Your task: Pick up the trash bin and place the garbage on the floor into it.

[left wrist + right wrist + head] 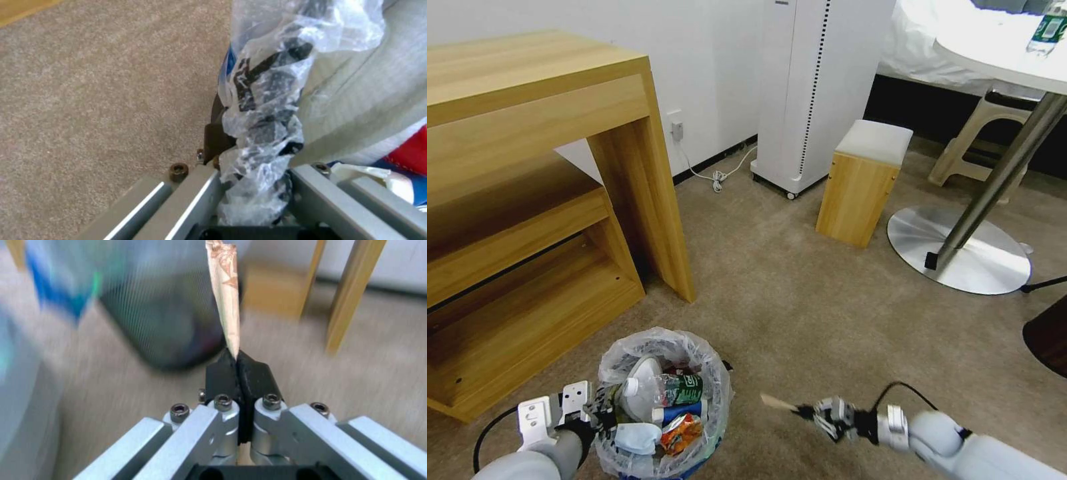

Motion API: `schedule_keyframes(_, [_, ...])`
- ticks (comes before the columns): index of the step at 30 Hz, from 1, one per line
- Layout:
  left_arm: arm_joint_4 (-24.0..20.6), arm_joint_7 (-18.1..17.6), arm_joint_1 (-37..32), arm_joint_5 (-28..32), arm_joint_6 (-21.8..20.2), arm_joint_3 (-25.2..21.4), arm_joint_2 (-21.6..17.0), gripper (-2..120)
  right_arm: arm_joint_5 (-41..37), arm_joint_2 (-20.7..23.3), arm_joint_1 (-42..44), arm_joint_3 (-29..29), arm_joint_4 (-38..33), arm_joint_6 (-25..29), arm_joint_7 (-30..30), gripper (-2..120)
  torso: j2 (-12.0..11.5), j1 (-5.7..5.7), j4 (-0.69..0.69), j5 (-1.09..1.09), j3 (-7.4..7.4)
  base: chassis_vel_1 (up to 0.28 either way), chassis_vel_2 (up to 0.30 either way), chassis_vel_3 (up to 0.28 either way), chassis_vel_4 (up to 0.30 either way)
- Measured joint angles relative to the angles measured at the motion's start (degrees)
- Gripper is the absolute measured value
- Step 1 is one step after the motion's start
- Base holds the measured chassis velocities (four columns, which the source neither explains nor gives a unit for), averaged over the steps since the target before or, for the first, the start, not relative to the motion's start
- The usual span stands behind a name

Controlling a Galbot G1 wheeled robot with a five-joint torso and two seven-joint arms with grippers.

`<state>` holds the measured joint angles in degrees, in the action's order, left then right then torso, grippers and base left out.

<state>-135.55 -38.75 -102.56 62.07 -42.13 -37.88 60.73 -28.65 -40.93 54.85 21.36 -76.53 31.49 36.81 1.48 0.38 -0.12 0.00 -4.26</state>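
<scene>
Crinkled, glossy clear plastic bag (654, 350) lines the round dark mesh bin (694, 467). The short-pile beige carpet floor (827, 313) looks matt and rough. The thin pale wooden stick (225, 296) sits between matt black rubbery fingers (256, 373) on brushed metal links.

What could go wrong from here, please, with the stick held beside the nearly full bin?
The right claw pinches the wooden stick only at its very end, so it may pivot or slip out before reaching the trash bin.

The left claw grips the bin by its rim and the bunched plastic bag; the liner could slide and the bin tilt.

The bin is heaped, with a bottle on top, so the stick might bounce off onto the carpet.
</scene>
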Motion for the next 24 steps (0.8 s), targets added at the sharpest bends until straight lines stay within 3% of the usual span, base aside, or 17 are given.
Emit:
schedule_keyframes(10, [-0.51, -0.34, -0.94, 0.27, 0.0, -0.9, 0.19, 0, -15.32, 4.12, -7.42, -4.19, -12.41, 0.53, 7.19, 0, 0.0, 0.0, -0.01, -0.01, 0.0, 0.0, 0.0, 0.0, 0.0])
schedule_keyframes(12, [-0.51, -0.28, -1.19, 0.22, 0.0, -1.07, 0.09, 0, -26.3, 4.81, -14.57, -4.24, -22.18, -3.2, 8.94, 0, 0.0, 0.01, 0.0, -0.01, 0.0, 0.0, 0.0, 0.0, 0.0])
schedule_keyframes(14, [-0.52, -0.28, -1.15, 0.24, 0.0, -1.07, 0.04, 0, -29.26, 4.42, -16.9, -3.48, -25.62, -4.53, 8.32, 0, 0.0, 0.0, 0.0, -0.02, 0.0, 0.0, 0.0, 0.0, 0.0])
schedule_keyframes(16, [-0.51, -0.3, -0.91, 0.23, 0.0, -0.85, 0.05, 0, -33.01, 2.82, -20.32, -1.88, -29.47, -7.09, 7.06, 0, 0.0, 0.0, 0.0, -0.03, 0.0, 0.0, 0.0, 0.0, 0.0])
schedule_keyframes(18, [-0.4, -0.33, -0.46, 0.15, 0.0, -0.25, 0.39, 0, -38.38, -1.59, -26.77, 4.36, -32.84, -10.14, 4.69, 0, 0.01, 0.0, 0.0, -0.01, 0.0, 0.0, 0.0, 0.0, 0.0])
schedule_keyframes(20, [-0.18, -0.44, -0.19, -0.07, 0.0, 0.31, 0.86, 0, -40.45, -6.98, -32.36, 13.48, -32.23, -11.15, 3.18, 0, 0.0, 0.0, 0.01, -0.01, 0.0, 0.0, 0.0, 0.0, 0.0])
schedule_keyframes(24, [-0.13, -0.51, -0.33, -0.24, 0.0, 0.38, 1.16, 0, -39.27, -10.7, -34.43, 18.65, -28.51, -11.16, 3.11, 0, 0.0, 0.0, 0.01, -0.02, 0.0, 0.0, 0.0, 0.0, 0.0])
